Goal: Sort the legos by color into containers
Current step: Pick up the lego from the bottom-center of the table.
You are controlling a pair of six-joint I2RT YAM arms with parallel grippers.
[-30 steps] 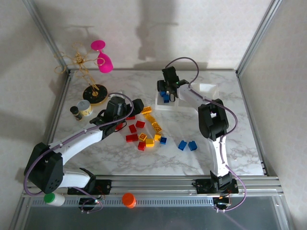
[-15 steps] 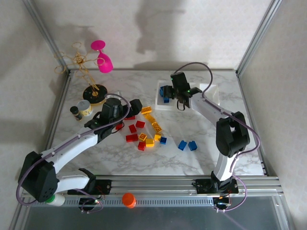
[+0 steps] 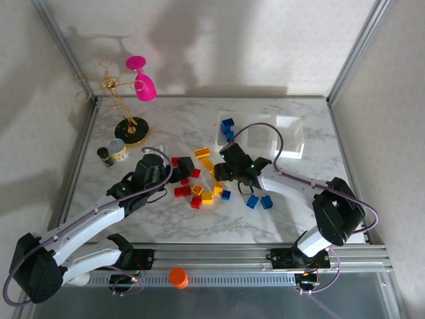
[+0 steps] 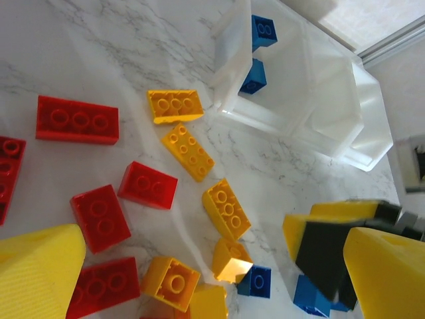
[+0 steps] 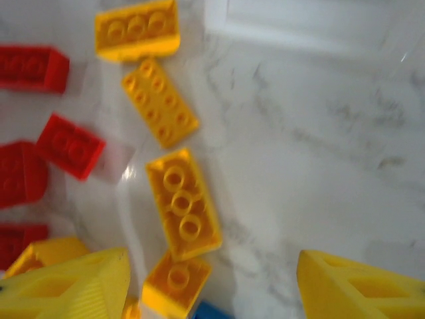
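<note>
Red, yellow and blue legos lie loose mid-table: reds (image 3: 182, 191) on the left, yellows (image 3: 217, 176) in the middle, three blues (image 3: 259, 201) to the right. The containers (image 3: 265, 141), clear trays in a row, stand at the back right; the left one holds blue legos (image 3: 228, 126). My right gripper (image 3: 223, 171) hangs open over the yellow bricks, a long yellow one (image 5: 182, 212) and a small one (image 5: 176, 282) between its fingers (image 5: 66, 286), untouched. My left gripper (image 3: 184, 165) is open and empty beside the red bricks (image 4: 78, 119), its fingers (image 4: 40, 272) wide apart.
A pink goblet (image 3: 143, 83) and a gold wire stand on a black base (image 3: 129, 129) sit at the back left, with a small round tin (image 3: 117, 148) and a dark bottle (image 3: 105, 156) beside them. An orange cap (image 3: 177, 276) rests on the front rail.
My right gripper has left the tray with the blue legos and come back over the yellow bricks, its jaws opening wider. The left gripper drew slightly nearer, beside the red bricks.
</note>
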